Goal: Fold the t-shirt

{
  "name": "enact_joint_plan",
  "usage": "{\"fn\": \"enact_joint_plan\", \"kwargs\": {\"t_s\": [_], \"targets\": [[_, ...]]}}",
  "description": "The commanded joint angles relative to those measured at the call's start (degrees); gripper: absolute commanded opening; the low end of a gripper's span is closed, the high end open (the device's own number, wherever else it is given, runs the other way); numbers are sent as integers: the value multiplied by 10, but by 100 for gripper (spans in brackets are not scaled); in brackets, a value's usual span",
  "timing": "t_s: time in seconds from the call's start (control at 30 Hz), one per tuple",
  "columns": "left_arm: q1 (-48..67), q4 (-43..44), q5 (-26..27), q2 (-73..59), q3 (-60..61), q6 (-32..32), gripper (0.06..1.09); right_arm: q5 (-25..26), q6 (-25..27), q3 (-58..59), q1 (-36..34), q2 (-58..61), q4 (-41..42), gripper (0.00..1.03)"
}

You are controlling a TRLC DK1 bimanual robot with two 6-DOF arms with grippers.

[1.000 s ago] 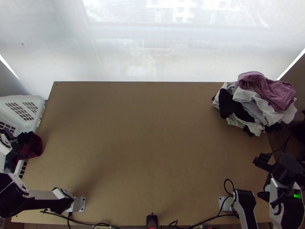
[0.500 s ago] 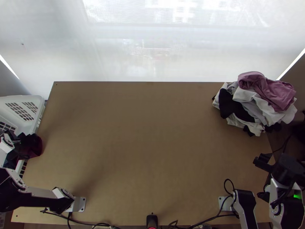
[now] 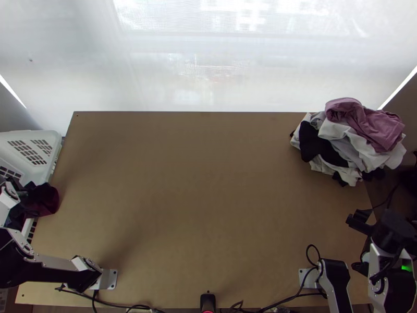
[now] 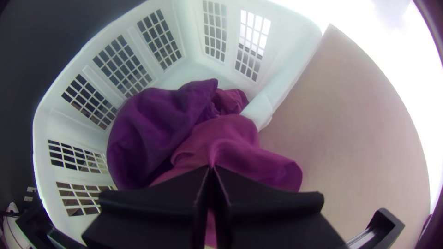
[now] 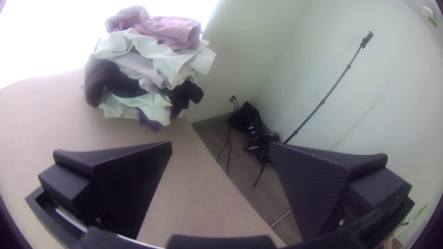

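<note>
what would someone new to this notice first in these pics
Probably the heap of crumpled clothes at the table's far right corner, with a pink piece on top. Next, the white basket at the left edge, where the left gripper has its fingers closed on a bunched magenta cloth, beside a purple one lying in the basket.

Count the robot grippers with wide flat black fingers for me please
2. The left gripper is at the white plastic laundry basket, shut on magenta cloth; the right gripper is open, near the right edge of the light wooden table.
</note>
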State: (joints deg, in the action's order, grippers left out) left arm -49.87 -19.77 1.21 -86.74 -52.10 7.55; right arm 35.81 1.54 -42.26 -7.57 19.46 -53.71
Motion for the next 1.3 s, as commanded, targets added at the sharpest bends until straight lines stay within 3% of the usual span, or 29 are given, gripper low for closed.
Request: {"fn": "enact_joint_plan", "kwargs": {"t_s": [0.0, 0.17, 0.33, 0.6, 0.77, 1.03, 1.27], "targets": [[10, 0, -4, 35, -13, 1, 10, 0, -1, 1, 0, 2, 1, 98], [40, -47, 1, 113, -64, -18, 10, 0, -7, 2, 0, 6, 2, 98], [103, -108, 40, 180, -147, -47, 10, 0, -12, 2, 0, 9, 5, 98], [268, -210, 41, 199, -339, -133, 10, 0, -11, -4, -1, 1, 0, 98], [418, -219, 41, 198, -414, -170, 10, 0, -12, -5, -1, -1, -3, 98], [703, -214, 41, 189, -395, -232, 10, 0, -16, -16, -1, -1, -3, 98], [870, -185, 41, 154, -343, -276, 10, 0, -17, -20, -3, 2, -5, 98]]}}
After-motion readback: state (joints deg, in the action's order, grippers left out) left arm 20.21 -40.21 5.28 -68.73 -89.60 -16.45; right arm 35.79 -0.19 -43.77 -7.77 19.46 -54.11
